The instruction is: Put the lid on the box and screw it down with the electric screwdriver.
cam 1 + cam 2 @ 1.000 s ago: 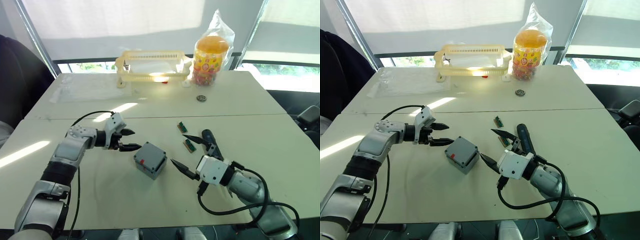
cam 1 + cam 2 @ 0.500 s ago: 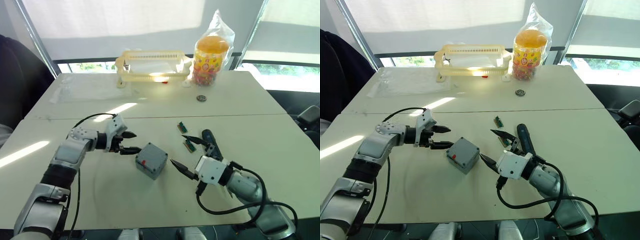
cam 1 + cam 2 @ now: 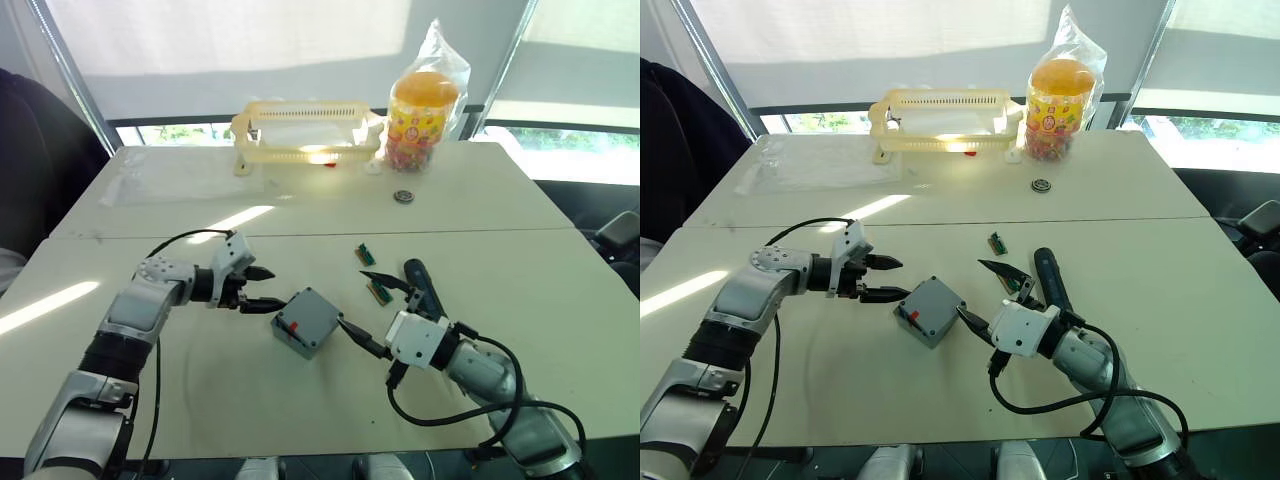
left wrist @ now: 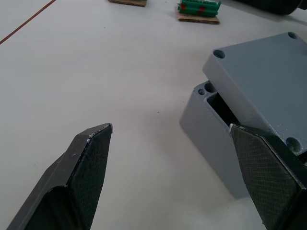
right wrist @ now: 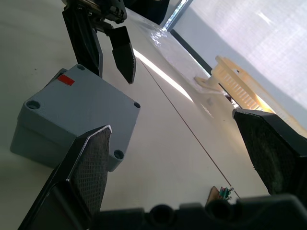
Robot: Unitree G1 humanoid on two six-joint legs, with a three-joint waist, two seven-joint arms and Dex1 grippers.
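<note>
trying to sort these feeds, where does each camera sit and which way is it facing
Eye views: head, looking down over the table; both arms, box, screwdriver.
Left wrist: along the open left gripper at the box with its lid askew.
Right wrist: along the open right gripper at box and left gripper.
All share the box.

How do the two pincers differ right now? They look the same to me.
The left pincer reaches the grey box from the robot's left, only one fingertip short of it, the other right at its edge; the right pincer comes from the opposite side, one fingertip right at the box's edge. The right pincer's fingers are spread about as wide as the left's. The dark electric screwdriver lies just behind the right pincer, none near the left. Both are open, black-fingered and hold nothing.
</note>
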